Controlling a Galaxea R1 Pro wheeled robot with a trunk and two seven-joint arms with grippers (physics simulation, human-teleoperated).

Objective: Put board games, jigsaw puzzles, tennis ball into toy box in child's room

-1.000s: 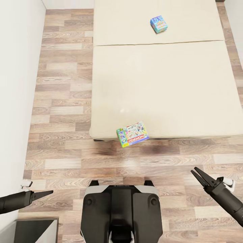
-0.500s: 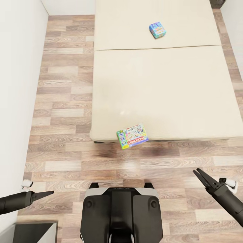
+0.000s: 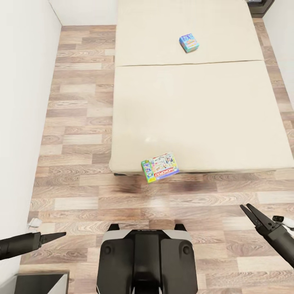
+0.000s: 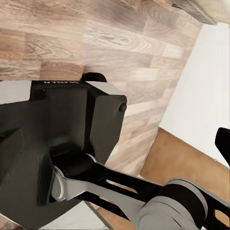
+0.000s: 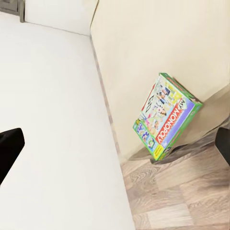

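We face the bed (image 3: 196, 110) to collect its board games: one (image 3: 160, 166) overhangs the near edge, another (image 3: 189, 42) lies far back. Left claw (image 3: 55, 235) looks wide open, right claw (image 3: 250, 212) slightly apart, both empty, low over the floor (image 3: 73, 122).

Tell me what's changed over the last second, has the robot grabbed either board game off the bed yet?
No. The whole view has shifted, so the camera moved. Both board games lie where they were on the bed. The left gripper looks open, the right gripper too, both empty.
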